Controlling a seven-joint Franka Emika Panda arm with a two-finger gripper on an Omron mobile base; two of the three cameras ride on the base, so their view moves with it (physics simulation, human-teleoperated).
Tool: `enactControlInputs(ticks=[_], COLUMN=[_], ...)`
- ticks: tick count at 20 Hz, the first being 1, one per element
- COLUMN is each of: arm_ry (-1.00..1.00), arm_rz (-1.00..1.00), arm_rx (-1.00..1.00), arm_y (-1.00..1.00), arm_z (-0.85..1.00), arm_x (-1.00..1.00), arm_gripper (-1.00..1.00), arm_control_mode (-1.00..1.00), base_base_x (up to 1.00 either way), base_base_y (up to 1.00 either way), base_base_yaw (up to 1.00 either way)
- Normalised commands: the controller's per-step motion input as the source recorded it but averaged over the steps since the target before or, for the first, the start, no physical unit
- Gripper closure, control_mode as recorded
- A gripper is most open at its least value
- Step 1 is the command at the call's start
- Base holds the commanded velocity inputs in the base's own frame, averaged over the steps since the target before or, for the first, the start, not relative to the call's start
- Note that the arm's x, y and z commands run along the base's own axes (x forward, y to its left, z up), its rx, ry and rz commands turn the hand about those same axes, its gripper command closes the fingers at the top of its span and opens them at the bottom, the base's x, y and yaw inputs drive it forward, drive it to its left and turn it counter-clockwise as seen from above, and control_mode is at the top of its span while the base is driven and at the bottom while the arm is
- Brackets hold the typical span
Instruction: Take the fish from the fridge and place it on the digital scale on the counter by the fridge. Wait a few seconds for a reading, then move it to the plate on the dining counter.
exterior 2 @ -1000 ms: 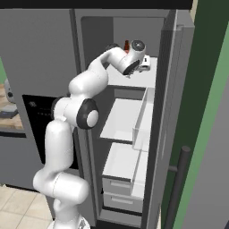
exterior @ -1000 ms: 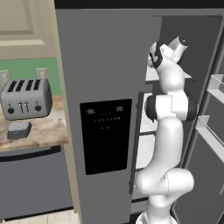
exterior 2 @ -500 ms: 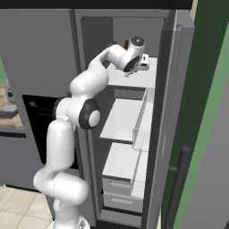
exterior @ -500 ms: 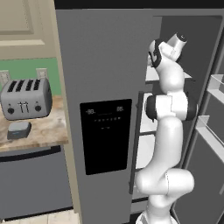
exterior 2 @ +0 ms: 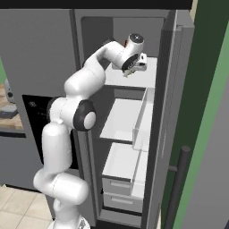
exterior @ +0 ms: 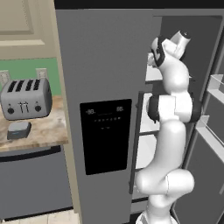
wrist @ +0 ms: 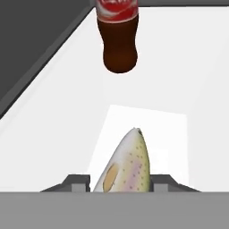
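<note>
Your gripper (wrist: pixel 120 184) is clamped on the fish (wrist: pixel 126 164): in the hand view one dark finger tip (wrist: pixel 77 182) sits against each flank of its pale, speckled body, and its pointed end juts forward over the white shelf (wrist: pixel 188 80). Farther along that shelf you see a dark cola bottle (wrist: pixel 118 38) with a red label, well apart from the fish. From the right base view you find the hand (exterior 2: pixel 133 62) reaching into the open fridge (exterior 2: pixel 44 49) at its top shelf, above the lower shelves and drawers. Your left base view shows the digital scale (exterior: pixel 19 130) on the worktop (exterior: pixel 43 131), just in front of the silver toaster (exterior: pixel 25 98).
</note>
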Motion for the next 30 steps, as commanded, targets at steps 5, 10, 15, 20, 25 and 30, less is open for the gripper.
enactControlInputs(ticks=[5, 10, 15, 20, 25, 30], arm_ry=[-0.18, -0.21, -0.13, 0.00, 0.09, 0.18], arm_rz=[-0.03, -0.07, -0.11, -0.09, -0.07, -0.07], arm_rx=[0.00, 0.00, 0.00, 0.00, 0.00, 0.00], arm_y=[0.31, 0.33, 0.26, 0.04, 0.00, 0.02], arm_z=[-0.10, -0.01, 0.06, 0.22, 0.19, 0.03], arm_x=[-1.00, -1.00, -1.00, -1.00, -1.00, -1.00], arm_gripper=[1.00, 1.00, 1.00, 1.00, 1.00, 1.00], arm_control_mode=[-1.00, -1.00, -1.00, -1.00, -1.00, -1.00], base_base_x=[0.00, 0.00, 0.00, 0.00, 0.00, 0.00], base_base_y=[0.00, 0.00, 0.00, 0.00, 0.00, 0.00], base_base_yaw=[0.00, 0.00, 0.00, 0.00, 0.00, 0.00])
